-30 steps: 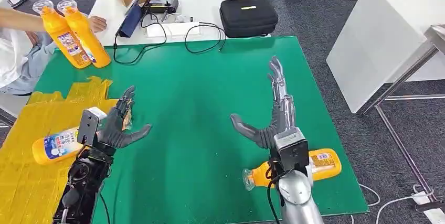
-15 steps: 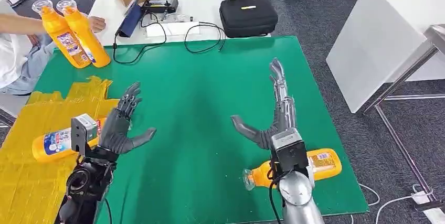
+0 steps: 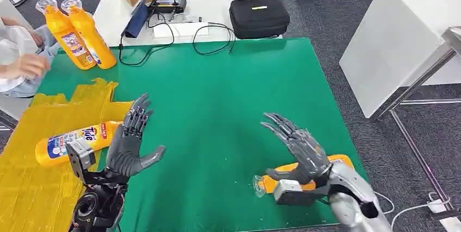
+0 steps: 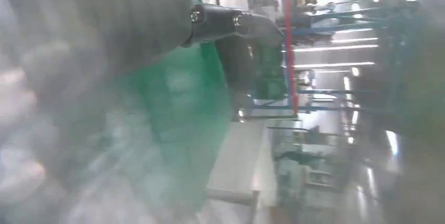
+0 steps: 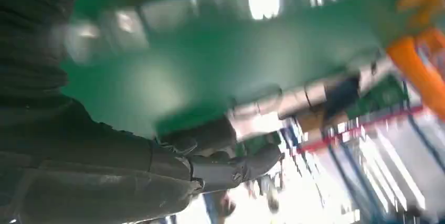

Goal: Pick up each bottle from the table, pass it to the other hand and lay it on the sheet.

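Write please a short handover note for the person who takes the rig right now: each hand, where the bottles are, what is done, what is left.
Left hand: open, holds nothing, raised over the green mat beside the yellow sheet.
Right hand: open, fingers spread, above the bottle near the mat's front right edge; not gripping it yet.
Done: one bottle lies on the yellow sheet.
Left: pick up the front right bottle with the right hand, pass it to the left, lay it on the sheet. Two more bottles stand upright at the mat's far left corner, near a person's hand.
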